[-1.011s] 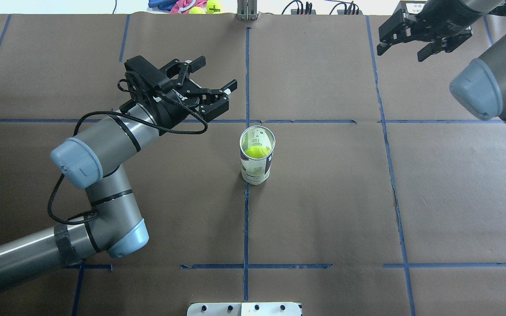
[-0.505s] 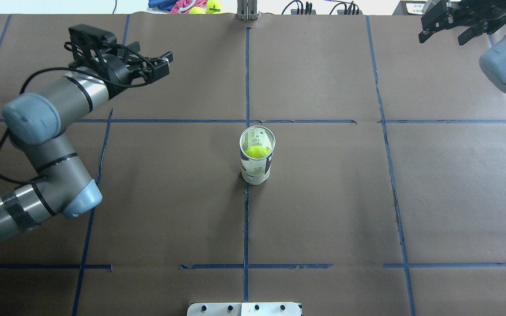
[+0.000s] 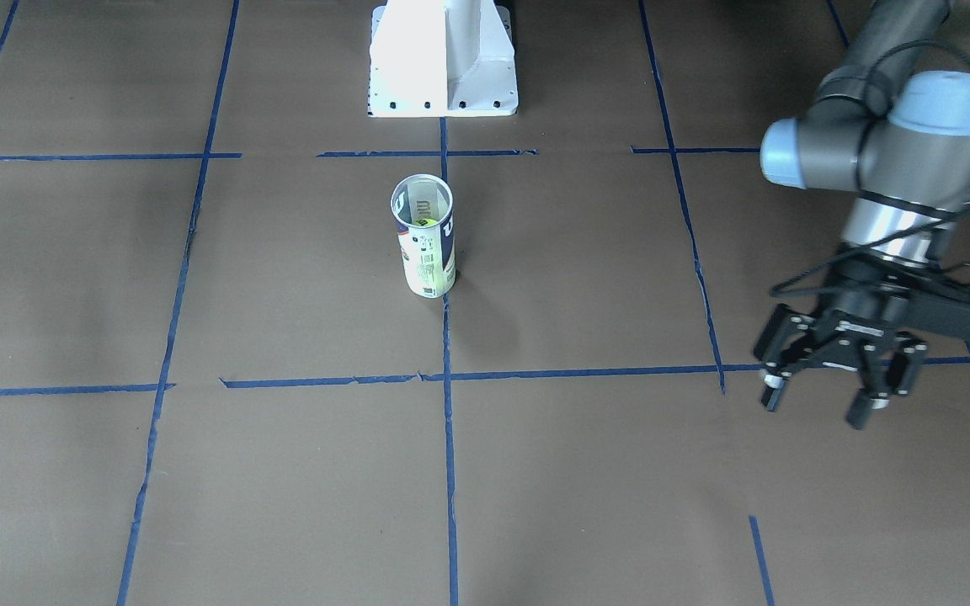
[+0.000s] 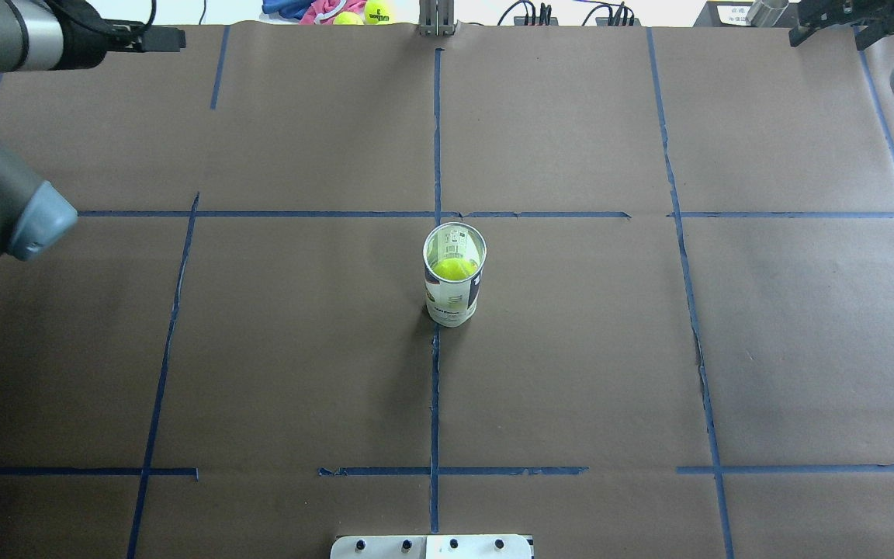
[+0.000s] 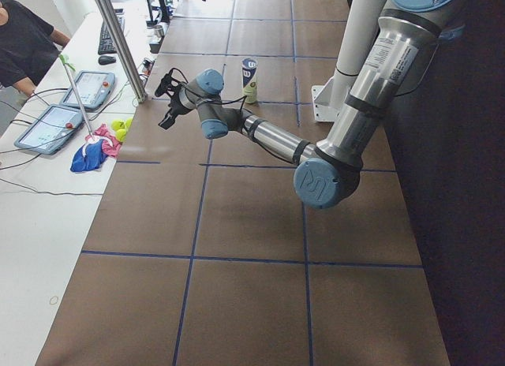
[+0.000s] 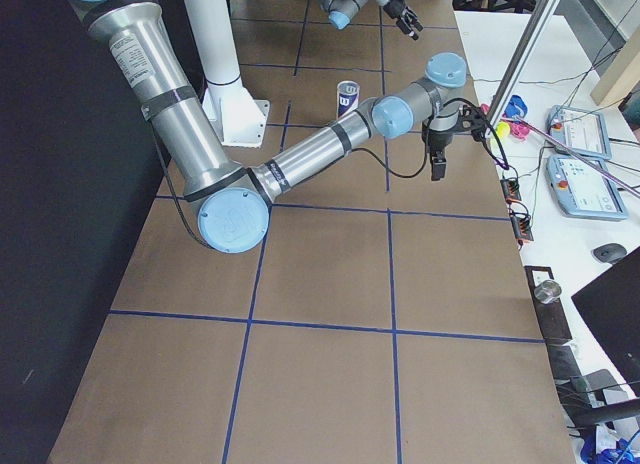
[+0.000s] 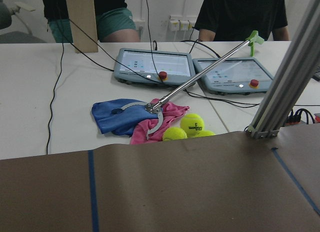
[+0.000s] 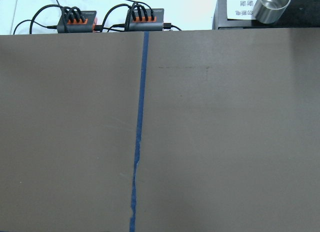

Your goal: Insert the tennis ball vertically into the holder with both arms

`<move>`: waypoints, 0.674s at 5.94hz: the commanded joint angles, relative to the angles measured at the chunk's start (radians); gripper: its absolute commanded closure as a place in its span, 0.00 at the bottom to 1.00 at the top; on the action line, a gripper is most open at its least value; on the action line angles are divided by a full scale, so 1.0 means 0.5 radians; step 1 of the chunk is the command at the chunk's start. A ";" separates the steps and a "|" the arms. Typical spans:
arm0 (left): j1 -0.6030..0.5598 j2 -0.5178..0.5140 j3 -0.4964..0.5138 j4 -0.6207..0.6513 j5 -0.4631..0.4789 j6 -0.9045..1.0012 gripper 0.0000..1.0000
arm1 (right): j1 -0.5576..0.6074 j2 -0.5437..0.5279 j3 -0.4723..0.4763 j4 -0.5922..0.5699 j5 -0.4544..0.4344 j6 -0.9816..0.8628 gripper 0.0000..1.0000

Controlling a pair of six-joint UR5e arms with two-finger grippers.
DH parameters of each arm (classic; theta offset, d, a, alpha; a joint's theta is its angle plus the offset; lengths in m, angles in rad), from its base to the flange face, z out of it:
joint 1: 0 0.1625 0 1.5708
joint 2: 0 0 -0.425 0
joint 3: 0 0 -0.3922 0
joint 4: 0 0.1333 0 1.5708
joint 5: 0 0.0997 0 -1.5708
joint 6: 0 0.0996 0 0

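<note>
The holder [image 4: 455, 283], a clear can with a white and navy label, stands upright at the table's middle, open end up. It also shows in the front view [image 3: 426, 248] and small in both side views [image 5: 250, 78] [image 6: 347, 97]. The tennis ball [image 4: 453, 269] sits inside it, yellow-green, below the rim. My left gripper [image 3: 818, 404] is open and empty, far from the can near the table's far left corner. My right gripper [image 4: 831, 31] is open and empty at the far right corner, partly cut off by the frame edge.
Spare tennis balls [image 7: 192, 126] lie with a blue and pink cloth [image 7: 120, 117] beyond the far edge. An aluminium post [image 4: 437, 19], power strips [image 8: 80, 17] and a metal cup [image 8: 271, 6] stand along the back. The white pedestal [image 3: 443, 59] is at the near edge.
Both arms have swung outward and away from the can, the left toward the far left corner, the right toward the far right. The can and ball have not moved.
</note>
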 commanded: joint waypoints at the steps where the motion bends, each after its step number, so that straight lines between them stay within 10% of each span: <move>1: -0.290 0.048 0.084 0.367 -0.498 0.517 0.00 | 0.170 -0.057 -0.188 0.052 0.066 -0.308 0.01; 4: -0.473 0.248 0.079 0.827 -0.693 0.885 0.00 | 0.376 -0.146 -0.391 0.055 0.199 -0.751 0.01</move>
